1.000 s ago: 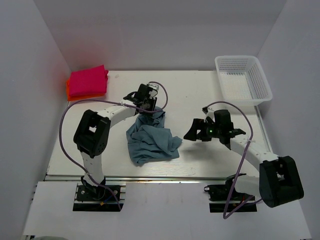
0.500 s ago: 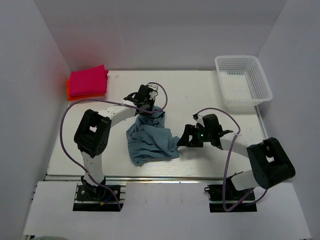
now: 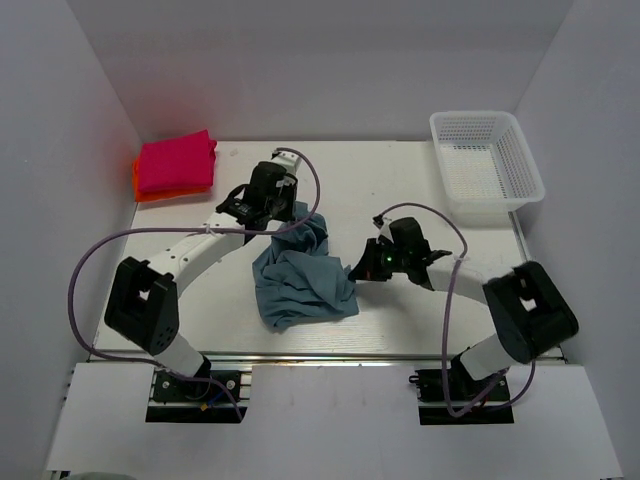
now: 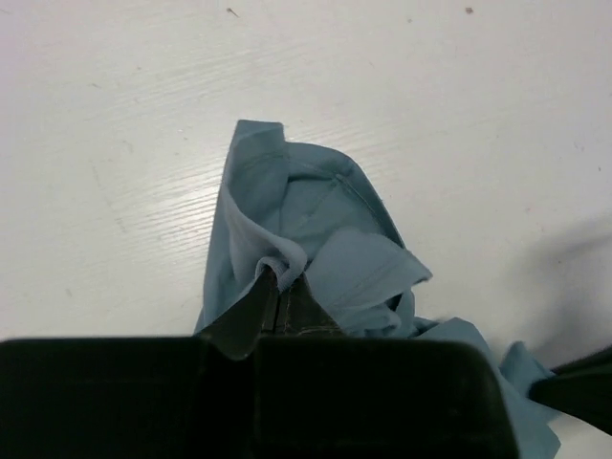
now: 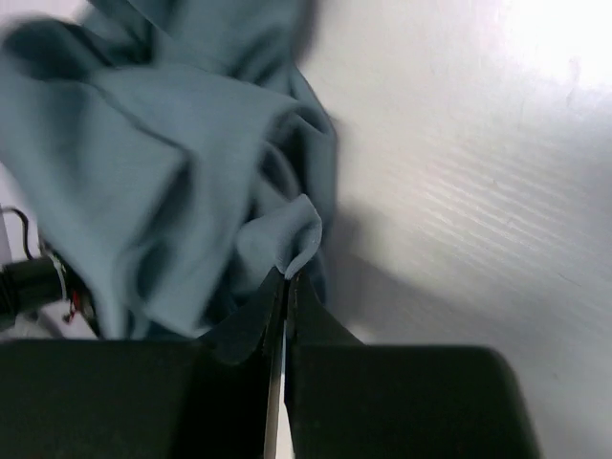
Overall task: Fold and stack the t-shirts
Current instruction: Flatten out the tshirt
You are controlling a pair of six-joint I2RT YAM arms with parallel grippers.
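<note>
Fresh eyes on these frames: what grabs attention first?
The crumpled teal-blue t-shirt mid-table, with both arms on it: the left tool pinches its far edge and the right tool pinches its right edge, both shut on fabric. Next, the magenta-pink t-shirt folded on top of the orange-red t-shirt in the far-left corner, and the white mesh basket at the far right.

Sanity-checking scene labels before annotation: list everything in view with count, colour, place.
teal-blue t-shirt: 1, dusty teal, crumpled at the table's centre
pink t-shirt: 1, magenta, folded, far left corner, on top of the orange one
orange-red t-shirt: 1, orange-red, under the pink one, only its edge shows
basket: 1, white mesh, far right corner
table: 1, white
left gripper: 1, black, shut on the teal-blue t-shirt's far edge
right gripper: 1, black, shut on its right edge
</note>
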